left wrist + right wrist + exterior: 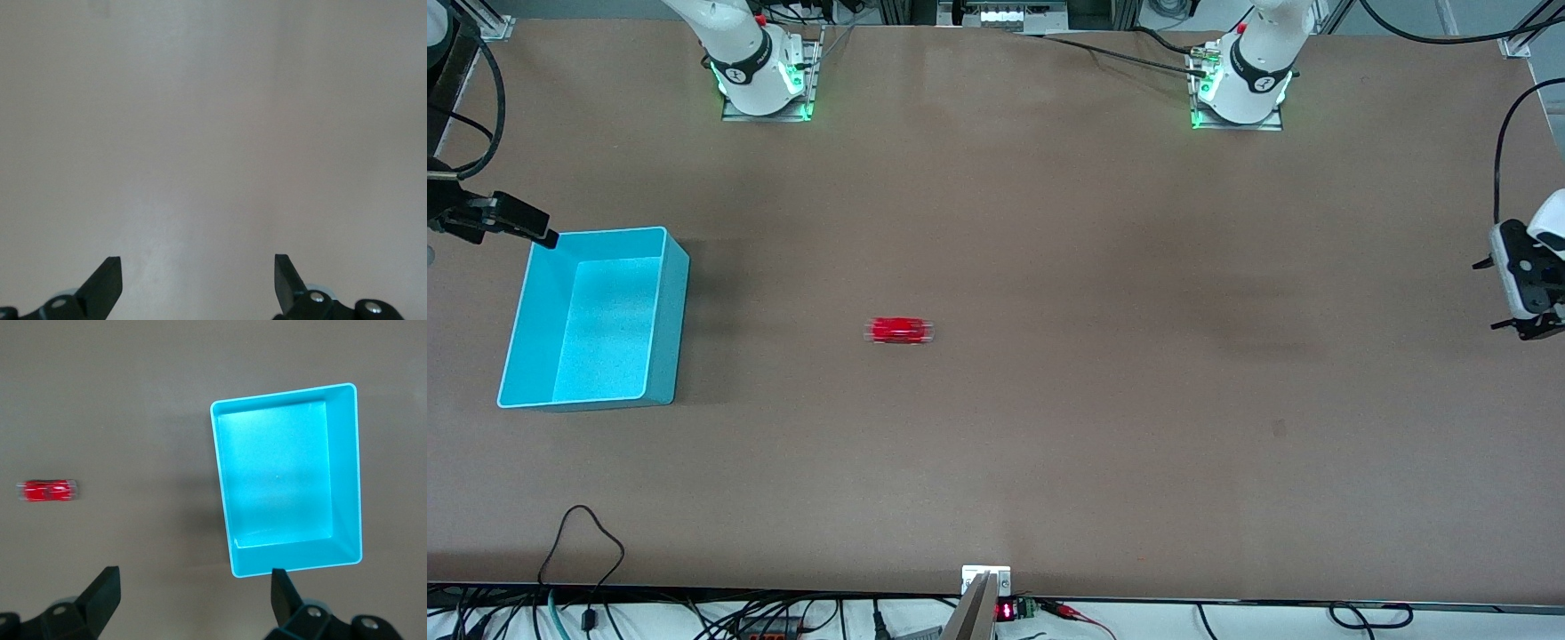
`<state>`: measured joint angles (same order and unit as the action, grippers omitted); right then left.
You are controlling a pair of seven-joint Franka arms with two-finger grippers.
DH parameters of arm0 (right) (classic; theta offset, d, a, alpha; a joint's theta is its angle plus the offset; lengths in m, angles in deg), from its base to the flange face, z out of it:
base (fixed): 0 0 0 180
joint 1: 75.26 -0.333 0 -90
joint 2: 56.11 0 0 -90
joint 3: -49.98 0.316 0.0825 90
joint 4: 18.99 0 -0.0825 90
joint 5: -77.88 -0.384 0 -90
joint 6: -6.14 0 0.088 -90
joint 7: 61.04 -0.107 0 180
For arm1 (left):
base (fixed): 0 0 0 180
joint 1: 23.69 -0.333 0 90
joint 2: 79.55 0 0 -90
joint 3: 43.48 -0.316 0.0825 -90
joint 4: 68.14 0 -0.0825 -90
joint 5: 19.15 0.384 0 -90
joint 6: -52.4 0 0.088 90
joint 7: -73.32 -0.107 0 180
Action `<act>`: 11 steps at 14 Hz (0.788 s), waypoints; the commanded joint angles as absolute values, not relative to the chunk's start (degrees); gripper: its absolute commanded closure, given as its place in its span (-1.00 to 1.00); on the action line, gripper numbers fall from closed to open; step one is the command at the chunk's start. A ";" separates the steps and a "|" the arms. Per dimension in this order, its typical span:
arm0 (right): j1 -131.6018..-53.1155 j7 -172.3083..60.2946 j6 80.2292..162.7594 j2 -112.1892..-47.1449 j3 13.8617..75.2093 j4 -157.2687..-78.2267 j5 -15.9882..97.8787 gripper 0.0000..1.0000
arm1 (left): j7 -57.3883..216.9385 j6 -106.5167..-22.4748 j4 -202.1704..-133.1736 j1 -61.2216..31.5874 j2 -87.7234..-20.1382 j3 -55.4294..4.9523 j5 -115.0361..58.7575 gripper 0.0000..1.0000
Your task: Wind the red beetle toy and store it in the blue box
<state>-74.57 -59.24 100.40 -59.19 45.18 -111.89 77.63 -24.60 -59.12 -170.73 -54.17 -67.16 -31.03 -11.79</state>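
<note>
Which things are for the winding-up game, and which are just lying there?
For the job:
- red beetle toy, mid-table
- blue box, empty, at the right arm's end

Just lying about:
- cables along the table's edge nearest the front camera

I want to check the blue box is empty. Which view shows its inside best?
The right wrist view: it looks straight down into the blue box, whose floor is bare. The front view shows it slanted; the left wrist view misses it.

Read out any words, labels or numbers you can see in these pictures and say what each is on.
None can be read.
Small box with red lit digits at the table edge nearest the front camera: too small to read.
Red beetle toy, blue box: no lettering visible.
</note>
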 commanded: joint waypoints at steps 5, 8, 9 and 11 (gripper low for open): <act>-74.29 -59.98 100.53 -59.19 45.33 -111.45 77.53 -1.00 | -7.82 -46.40 -163.06 -54.80 -66.37 -26.78 -11.24 -1.00; -74.29 -59.98 100.53 -59.54 45.33 -111.36 77.53 -1.00 | -0.10 -43.41 -161.48 -54.72 -67.07 -25.29 -10.98 -1.00; -74.29 -59.98 100.62 -59.80 45.33 -111.36 77.53 -1.00 | 2.37 -42.09 -160.78 -54.72 -67.25 -24.15 -10.89 -1.00; -74.21 -60.07 100.71 -60.16 45.24 -111.36 77.53 -1.00 | 9.21 -37.97 -158.68 -54.72 -67.34 -21.95 -10.71 -1.00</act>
<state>-74.56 -59.25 100.49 -59.59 45.16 -111.89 77.63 3.25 -42.24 -161.55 -54.16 -67.20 -24.57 -11.79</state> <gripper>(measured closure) 0.000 0.000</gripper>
